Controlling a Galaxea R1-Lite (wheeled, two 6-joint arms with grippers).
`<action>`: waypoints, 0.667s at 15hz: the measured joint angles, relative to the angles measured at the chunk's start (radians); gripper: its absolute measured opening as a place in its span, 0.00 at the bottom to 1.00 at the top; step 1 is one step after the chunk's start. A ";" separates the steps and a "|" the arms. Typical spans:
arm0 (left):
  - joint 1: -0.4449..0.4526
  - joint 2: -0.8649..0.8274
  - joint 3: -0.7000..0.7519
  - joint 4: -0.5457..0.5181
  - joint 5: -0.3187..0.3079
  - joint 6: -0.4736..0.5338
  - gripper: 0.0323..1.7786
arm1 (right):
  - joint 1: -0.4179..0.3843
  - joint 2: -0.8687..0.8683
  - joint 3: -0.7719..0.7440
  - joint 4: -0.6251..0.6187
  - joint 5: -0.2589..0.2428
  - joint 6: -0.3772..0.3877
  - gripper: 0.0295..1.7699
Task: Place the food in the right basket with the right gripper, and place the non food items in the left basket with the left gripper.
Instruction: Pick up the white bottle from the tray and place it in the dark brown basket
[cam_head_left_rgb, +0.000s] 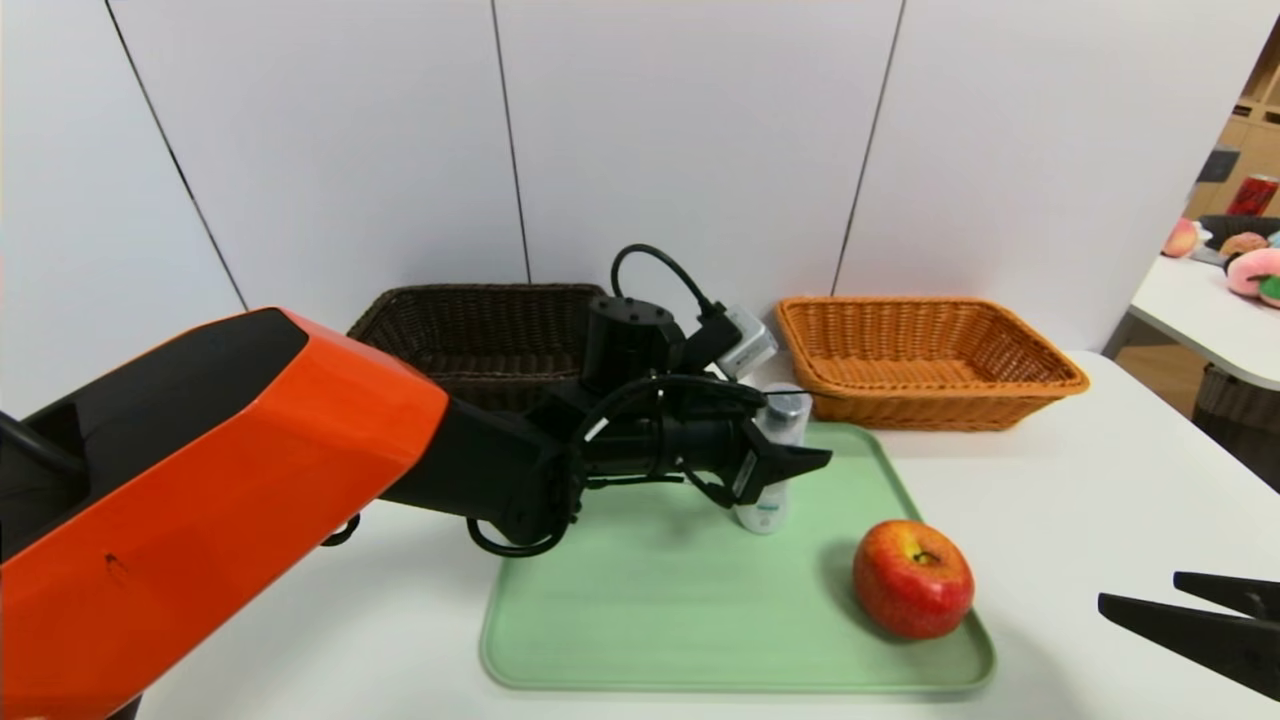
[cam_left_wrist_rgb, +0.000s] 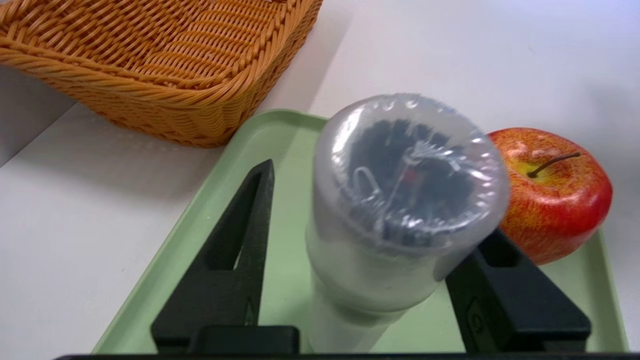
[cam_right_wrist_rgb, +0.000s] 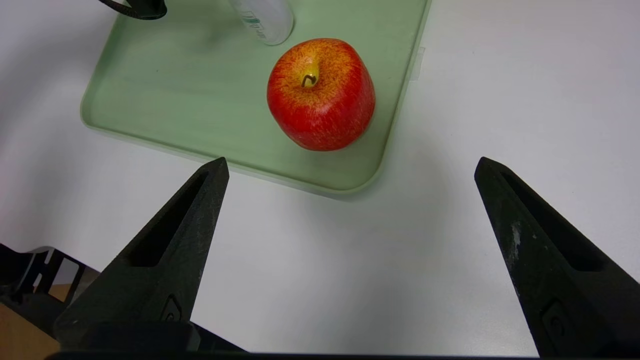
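Observation:
A small white bottle with a clear grey cap stands upright on the green tray. My left gripper reaches over the tray and its jaws straddle the bottle. The left gripper is open: one finger stands clear of the bottle, the other is partly hidden behind the cap. A red apple sits at the tray's near right corner. My right gripper hovers open and empty over the table, short of the apple. The dark brown basket and orange-tan basket stand behind the tray.
White wall panels close off the back right behind the baskets. A second table at the far right carries pink plush fruits and a red can. Bare white tabletop lies right of the tray.

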 joint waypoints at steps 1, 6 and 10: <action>0.000 0.002 0.000 0.000 0.000 0.000 0.48 | 0.000 0.000 0.000 0.000 0.000 0.000 0.96; -0.001 0.000 0.002 0.000 0.003 -0.002 0.39 | 0.000 -0.003 0.003 0.000 0.000 0.000 0.96; 0.003 -0.041 0.006 0.008 0.016 -0.007 0.39 | 0.000 -0.011 0.006 -0.001 0.001 0.000 0.96</action>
